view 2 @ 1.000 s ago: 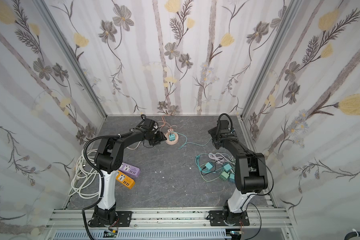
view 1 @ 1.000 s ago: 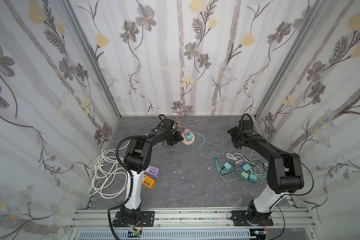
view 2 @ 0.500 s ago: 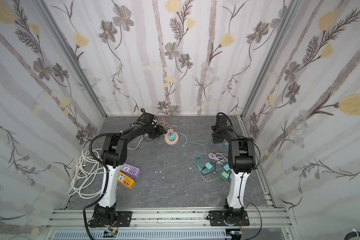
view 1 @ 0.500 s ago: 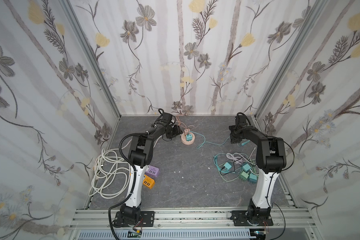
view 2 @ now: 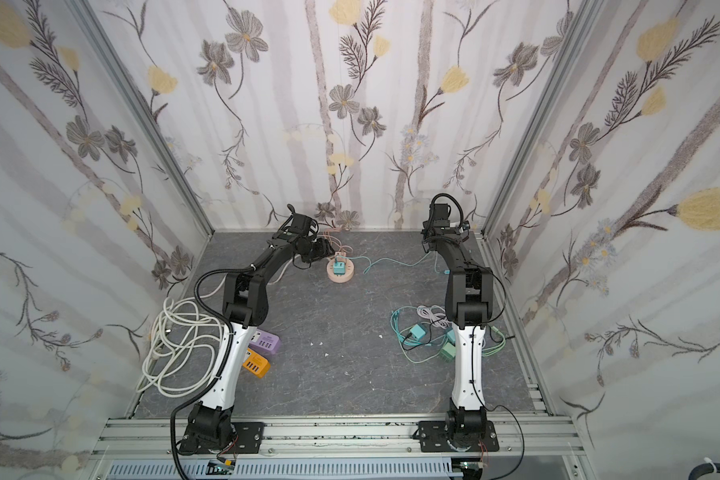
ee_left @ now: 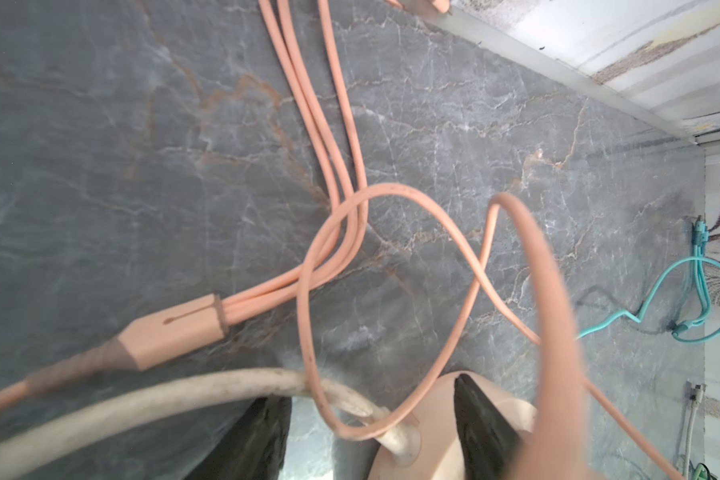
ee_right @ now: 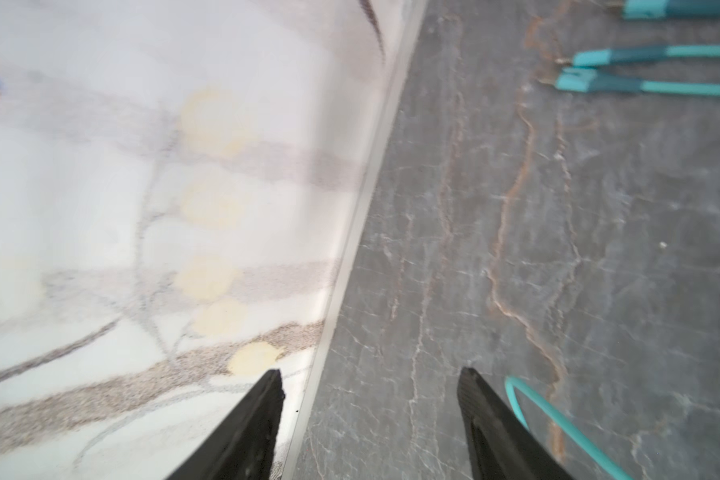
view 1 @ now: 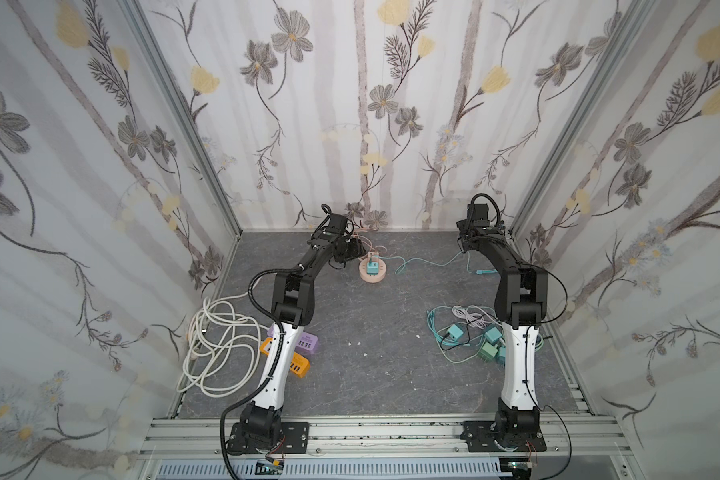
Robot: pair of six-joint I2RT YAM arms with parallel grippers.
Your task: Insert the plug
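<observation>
teal square plug stands on round peach socket hub, rear of grey marble tabletop. left end effector half open beside hub, gripping nothing; thin peach cable loops between jaws: snag could drag hub, unseat plug. right end effector open, empty, near wall.

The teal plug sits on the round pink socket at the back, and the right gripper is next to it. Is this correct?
Not quite. The teal plug does sit on the round pink socket, but the left gripper is the one next to it, as both top views show. The right gripper hangs open beside a wall.
</observation>
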